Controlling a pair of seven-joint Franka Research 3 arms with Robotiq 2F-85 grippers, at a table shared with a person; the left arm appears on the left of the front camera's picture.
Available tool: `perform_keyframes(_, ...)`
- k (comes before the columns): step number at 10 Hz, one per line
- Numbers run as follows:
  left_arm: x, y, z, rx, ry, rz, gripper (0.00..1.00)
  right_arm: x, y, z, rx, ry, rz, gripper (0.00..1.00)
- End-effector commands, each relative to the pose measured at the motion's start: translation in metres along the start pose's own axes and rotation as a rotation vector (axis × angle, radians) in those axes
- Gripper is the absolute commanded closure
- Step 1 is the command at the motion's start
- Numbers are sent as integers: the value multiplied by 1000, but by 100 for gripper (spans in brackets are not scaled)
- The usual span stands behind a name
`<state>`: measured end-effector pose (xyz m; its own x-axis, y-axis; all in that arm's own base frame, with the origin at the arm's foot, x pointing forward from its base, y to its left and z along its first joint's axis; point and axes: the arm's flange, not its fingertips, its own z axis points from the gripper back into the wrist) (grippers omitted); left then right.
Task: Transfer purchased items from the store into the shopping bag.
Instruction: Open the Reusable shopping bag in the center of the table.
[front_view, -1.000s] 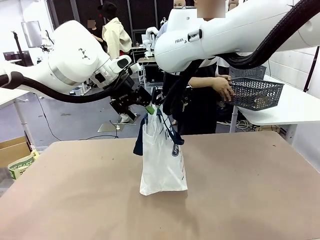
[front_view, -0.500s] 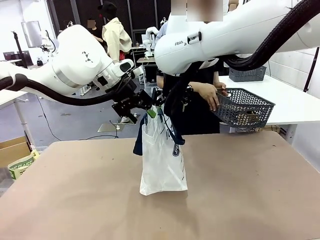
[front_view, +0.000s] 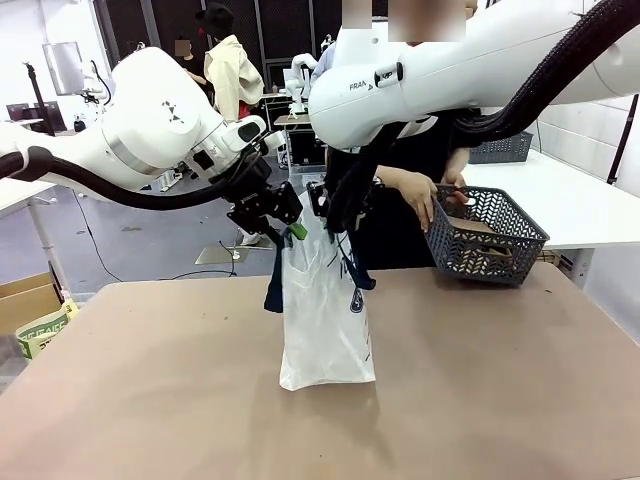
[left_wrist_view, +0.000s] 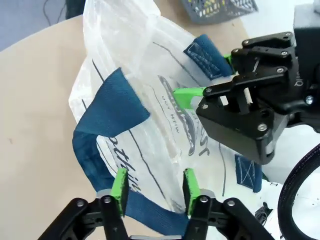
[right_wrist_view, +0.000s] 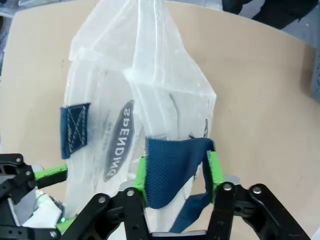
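The shopping bag (front_view: 325, 325) stands upright mid-table, translucent with navy handles. My left gripper (front_view: 289, 230) is at its top left rim. In the left wrist view the gripper (left_wrist_view: 154, 185) has its pads apart, astride the bag's film (left_wrist_view: 150, 115), with a navy strap below them. My right gripper (front_view: 338, 222) is at the top right rim. In its own view it (right_wrist_view: 177, 172) has the other navy handle (right_wrist_view: 175, 175) filling the gap between its pads. At the far right edge a person's hand (front_view: 420, 200) holds the store (front_view: 490, 240), a dark grey basket. The purchased items cannot be made out through its openwork.
A white side table (front_view: 590, 215) stands behind the basket, with another grey basket (front_view: 500, 148) farther back. A cardboard box (front_view: 25, 295) and a green-printed pack (front_view: 42, 330) sit off the table's left edge. The brown tabletop (front_view: 150, 400) is bare around the bag.
The person has lifted the basket off the side table and brought it down toward the table's far right edge. Both grippers' jaws have narrowed around the bag's handles.
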<state>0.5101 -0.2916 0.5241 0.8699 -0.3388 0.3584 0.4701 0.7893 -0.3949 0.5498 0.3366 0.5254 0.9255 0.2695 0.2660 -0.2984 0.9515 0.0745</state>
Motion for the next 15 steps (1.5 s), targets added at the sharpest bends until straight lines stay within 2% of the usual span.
perform_keyframes(1, -12, 6, 7, 12, -38, 17, 100, -9, -7, -2, 0, 44, 38, 100)
perform_keyframes(5, -30, 26, 14, 78, -40, 22, 100, -27, -25, 9, -34, 77, 128, 100)
perform_keyframes(8, -37, 47, 25, 169, -21, -45, 100, -29, -54, 21, -62, 66, 229, 100)
perform_keyframes(12, -30, 59, 42, 256, -42, -121, 100, -27, -65, 20, -55, 53, 324, 100)
perform_keyframes(15, -24, 58, 36, 205, -41, -262, 100, -31, -64, 17, 8, 0, 474, 100)
